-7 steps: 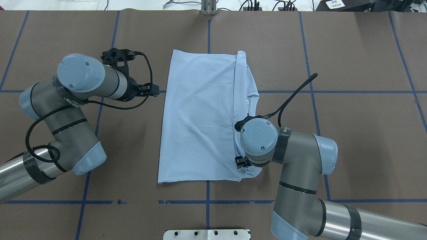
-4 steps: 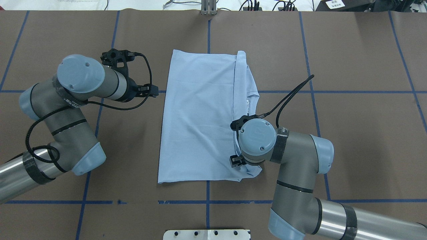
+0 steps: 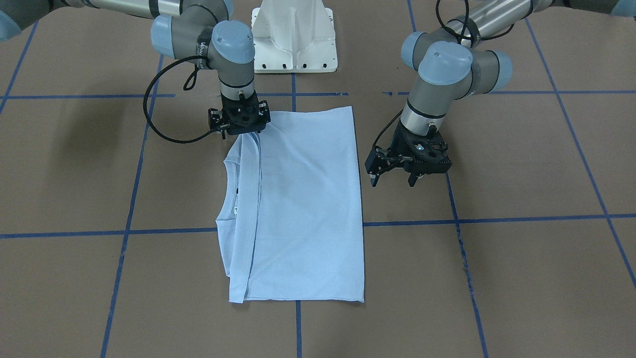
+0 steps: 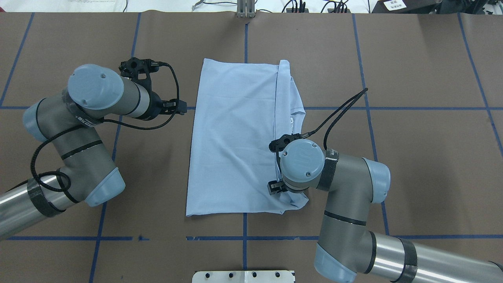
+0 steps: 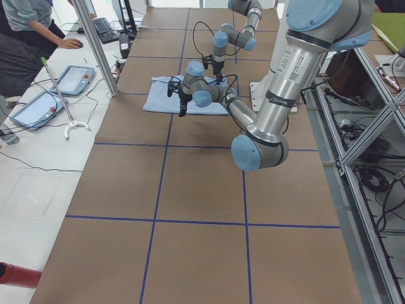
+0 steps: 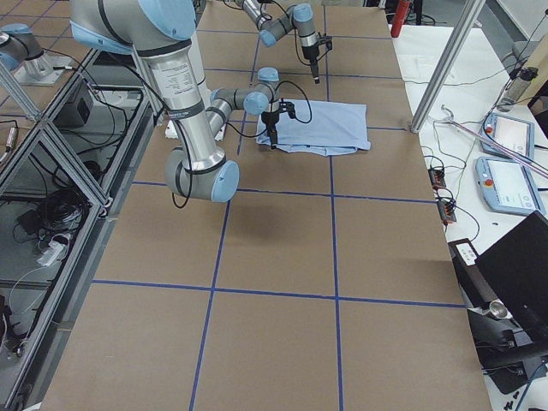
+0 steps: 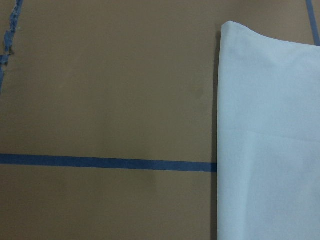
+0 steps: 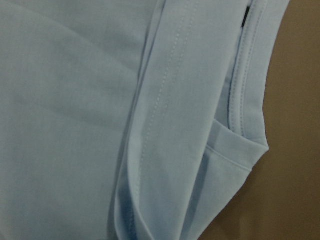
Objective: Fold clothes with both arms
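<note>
Shirt (image 3: 303,199): flat on table (image 3: 497,273), folded lengthwise.
Left gripper (image 3: 392,182): just beside shirt's long edge, jaws wide apart, empty.
Right gripper (image 3: 240,128): over shirt's collar-side corner; grip hidden from you.
Risk: pinching one layer only, so your fold drags open.

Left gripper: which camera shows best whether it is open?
The exterior front-facing view: the left gripper hangs beside the shirt with both fingers in plain sight, spread apart, nothing between them. Overhead, the left arm hides most of it. The side views show it small; its wrist camera shows only table and shirt.
</note>
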`<state>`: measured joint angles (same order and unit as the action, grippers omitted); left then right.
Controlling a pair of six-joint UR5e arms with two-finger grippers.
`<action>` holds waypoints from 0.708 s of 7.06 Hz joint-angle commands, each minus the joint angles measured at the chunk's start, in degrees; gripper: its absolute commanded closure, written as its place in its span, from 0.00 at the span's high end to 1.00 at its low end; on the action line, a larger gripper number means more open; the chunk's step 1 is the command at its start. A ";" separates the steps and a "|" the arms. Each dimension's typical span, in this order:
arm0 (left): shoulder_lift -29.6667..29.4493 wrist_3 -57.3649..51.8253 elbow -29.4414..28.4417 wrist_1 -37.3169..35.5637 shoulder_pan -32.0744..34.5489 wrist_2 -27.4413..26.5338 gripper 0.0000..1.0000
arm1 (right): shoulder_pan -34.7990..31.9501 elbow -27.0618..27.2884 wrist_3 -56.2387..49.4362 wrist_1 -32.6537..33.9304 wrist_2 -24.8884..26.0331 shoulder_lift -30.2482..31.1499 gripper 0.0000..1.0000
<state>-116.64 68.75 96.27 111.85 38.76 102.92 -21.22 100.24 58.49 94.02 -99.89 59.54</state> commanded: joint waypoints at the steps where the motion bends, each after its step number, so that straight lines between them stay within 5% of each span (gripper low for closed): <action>1: -0.34 -0.02 -0.12 0.04 0.00 0.00 1.00 | -0.14 -0.13 -0.04 0.28 0.22 0.14 1.00; 5: -0.69 0.42 -0.21 0.13 0.00 0.09 1.00 | -2.86 0.30 -0.13 0.46 -0.04 2.41 1.00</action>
<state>-117.24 69.05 96.13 111.89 38.76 103.00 -23.07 100.20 58.43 94.45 -99.81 60.83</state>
